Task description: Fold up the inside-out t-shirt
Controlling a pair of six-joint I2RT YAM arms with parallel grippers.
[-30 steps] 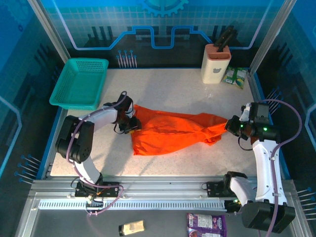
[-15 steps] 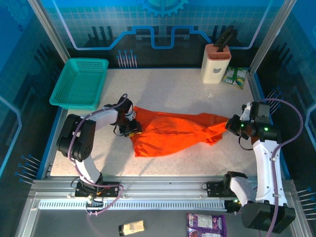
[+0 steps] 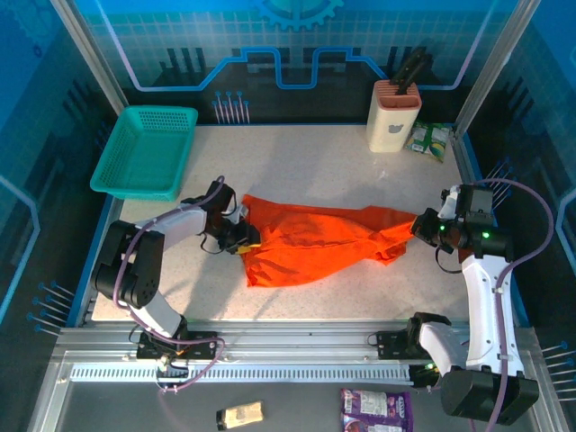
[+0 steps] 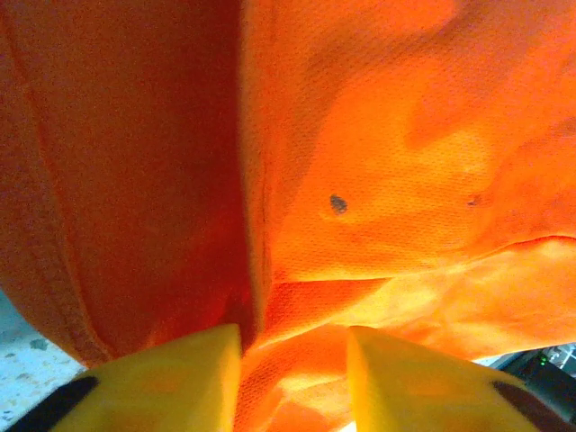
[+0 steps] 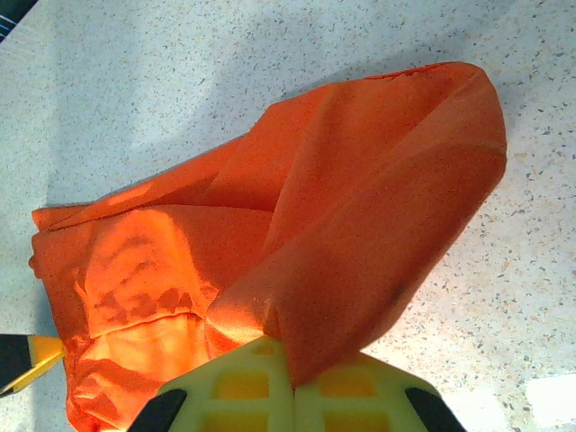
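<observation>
- The left pincer (image 3: 241,236) is part open at the t-shirt's left end. In the left wrist view, orange cloth is bunched between the 2 yellow fingers (image 4: 180,378), with a fold rising just ahead of them.
- The right pincer (image 3: 421,225) is pressed together on the opposite end. In the right wrist view, the cloth fans out from the closed tips of that pincer (image 5: 290,364) and lies on the speckled table (image 5: 504,297).
- Between the 2 pincers the t-shirt lies on the table as a rumpled band, wider near the left pincer and narrow toward the right one.
- The teal basket (image 3: 144,153) sits beyond the left pincer, well apart from it.
- Judged step: stretching the garment out before any fold, so the task looks early.
- The next move likely calls for the left pincer to close, then both grips to hold while the ends are drawn apart and the layers spread flat.
</observation>
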